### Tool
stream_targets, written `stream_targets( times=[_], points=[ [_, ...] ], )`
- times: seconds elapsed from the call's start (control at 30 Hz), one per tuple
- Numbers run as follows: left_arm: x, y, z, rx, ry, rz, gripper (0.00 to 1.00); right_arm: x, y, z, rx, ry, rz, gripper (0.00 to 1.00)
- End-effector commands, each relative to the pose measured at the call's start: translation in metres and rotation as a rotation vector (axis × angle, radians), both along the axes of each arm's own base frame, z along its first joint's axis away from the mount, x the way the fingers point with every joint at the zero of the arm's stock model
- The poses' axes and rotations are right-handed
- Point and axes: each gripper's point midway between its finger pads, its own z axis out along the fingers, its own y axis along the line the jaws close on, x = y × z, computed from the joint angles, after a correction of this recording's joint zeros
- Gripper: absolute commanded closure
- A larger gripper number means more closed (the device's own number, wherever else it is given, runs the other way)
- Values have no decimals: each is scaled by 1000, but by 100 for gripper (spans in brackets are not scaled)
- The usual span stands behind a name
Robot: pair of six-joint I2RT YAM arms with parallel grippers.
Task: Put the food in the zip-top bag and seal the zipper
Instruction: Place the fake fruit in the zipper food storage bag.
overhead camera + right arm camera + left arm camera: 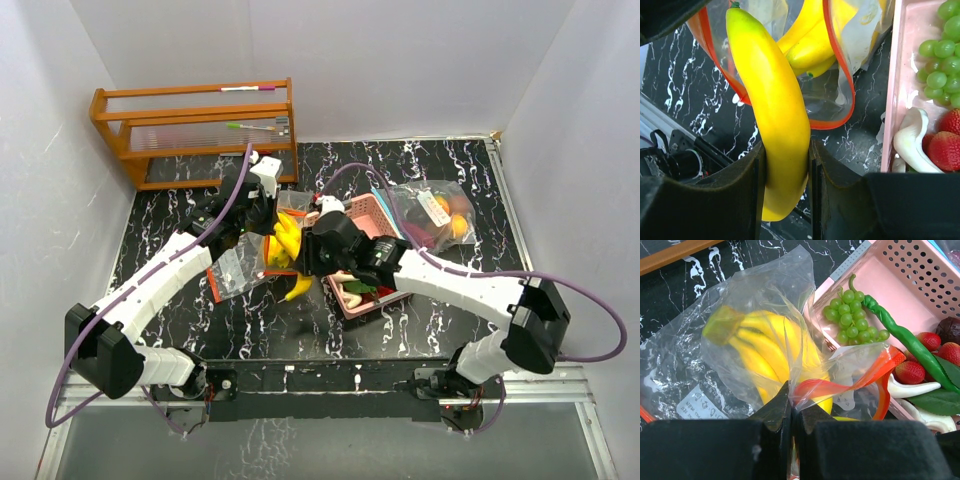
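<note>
Just left of tray (900, 295), bag (765, 290) mouth held open by left tool (791, 410) clenched on its rim, bunch (765, 347) inside; right tool (786, 165) grasping banana (775, 100) at the mouth; risk: tip snags zipper (840, 386), tugs film from left tool, banana drops onto tabletop (250, 330).

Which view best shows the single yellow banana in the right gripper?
Right wrist: the single yellow banana fills the frame, clamped in the right gripper by the clear zip-top bag. Top external shows it small; left wrist not clearly.
</note>
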Motion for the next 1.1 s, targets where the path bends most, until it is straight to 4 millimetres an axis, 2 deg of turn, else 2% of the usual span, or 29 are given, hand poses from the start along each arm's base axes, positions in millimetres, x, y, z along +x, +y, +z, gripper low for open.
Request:
stream_targets(
  times=[0.0,0.13,0.23,0.37,0.6,0.77,0.93,1.0,1.07],
  points=[
    [1,1,31,-35,-75,4,100,6,14,38,35,-24,13,92],
    [1,1,32,-42,-79,1,100,20,6,30,-74,8,-73,92],
    [0,1,34,-47,-83,1,100,32,10,28,-127,4,-91,92],
    [-1,2,38,-53,-93,1,100,44,16,13,-217,26,-94,92],
    [-3,2,40,-58,-97,-2,100,65,7,26,-226,-26,-154,92],
    [-3,3,37,-53,-92,0,100,87,20,31,-179,-52,-171,92],
    [-3,2,34,-51,-86,-4,100,100,38,24,-159,-40,-131,91],
    [-3,2,34,-49,-87,-1,100,105,42,27,-160,-56,-121,82],
    [-3,2,32,-48,-84,-1,100,108,42,31,-155,-73,-125,58]
  ],
)
